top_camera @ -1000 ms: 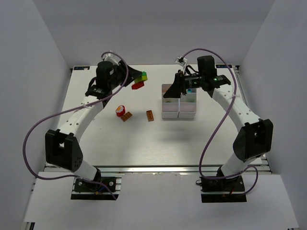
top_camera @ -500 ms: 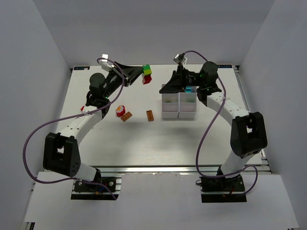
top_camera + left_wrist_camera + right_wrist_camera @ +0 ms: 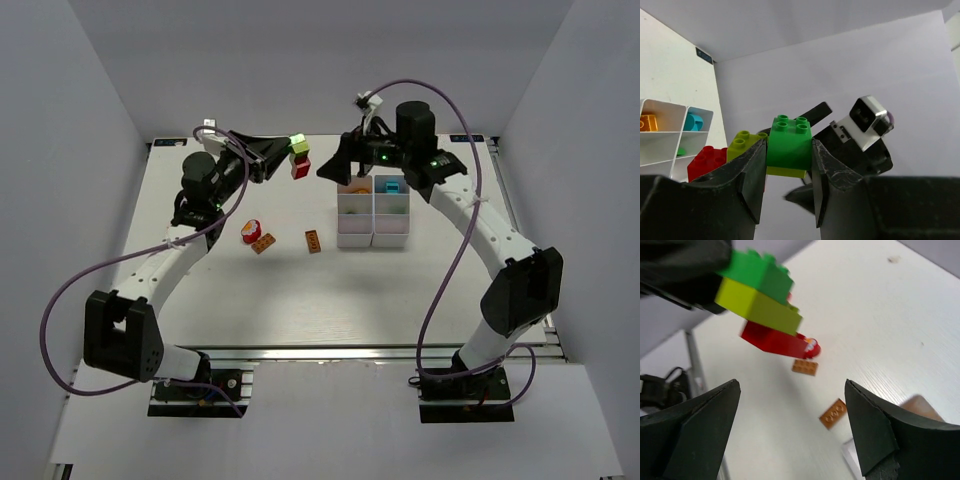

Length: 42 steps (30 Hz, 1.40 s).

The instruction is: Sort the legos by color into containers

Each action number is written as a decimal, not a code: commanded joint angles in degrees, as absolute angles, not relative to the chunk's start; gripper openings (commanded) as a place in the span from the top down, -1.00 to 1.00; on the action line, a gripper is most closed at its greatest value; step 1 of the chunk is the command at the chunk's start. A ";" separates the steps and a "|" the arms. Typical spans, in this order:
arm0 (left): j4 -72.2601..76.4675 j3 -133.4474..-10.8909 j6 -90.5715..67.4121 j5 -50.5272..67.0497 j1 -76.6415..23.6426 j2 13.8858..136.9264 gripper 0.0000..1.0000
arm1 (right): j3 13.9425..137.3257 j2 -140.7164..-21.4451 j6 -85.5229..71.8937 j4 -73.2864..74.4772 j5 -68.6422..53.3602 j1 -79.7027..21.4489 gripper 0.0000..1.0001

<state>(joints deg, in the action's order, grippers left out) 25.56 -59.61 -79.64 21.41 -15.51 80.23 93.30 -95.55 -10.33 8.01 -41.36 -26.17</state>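
My left gripper (image 3: 288, 152) (image 3: 789, 150) is shut on a stack of legos (image 3: 298, 158) and holds it in the air above the far table. The stack is a green brick (image 3: 789, 139) on a lime brick (image 3: 742, 145) with a red brick (image 3: 707, 161) below. My right gripper (image 3: 335, 170) (image 3: 792, 430) is open and empty, just right of the stack (image 3: 760, 305), facing it. The white six-compartment tray (image 3: 373, 238) holds a teal piece (image 3: 391, 185) and an orange piece (image 3: 358, 188). Two brown plates (image 3: 263, 243) (image 3: 314, 241) and a red round piece (image 3: 250, 230) lie on the table.
The tray shows at the left of the left wrist view (image 3: 660, 145), with a small green piece (image 3: 681, 151) in one cell. Purple cables loop over both arms. White walls enclose the table on three sides.
My left gripper has kept the brick stack in the air and shifted it slightly right. My right gripper has swung left from over the tray toward the stack.
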 commanded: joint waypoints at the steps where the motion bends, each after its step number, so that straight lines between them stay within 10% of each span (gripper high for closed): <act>1: 19.26 -60.29 -80.42 16.45 -15.21 75.85 1.00 | 91.94 -93.43 -0.26 14.50 -25.34 -30.31 -0.79; 42: 2.81 -64.95 -77.78 5.19 -18.37 75.41 1.00 | 99.58 -100.02 -16.70 8.88 -6.15 -41.57 -0.63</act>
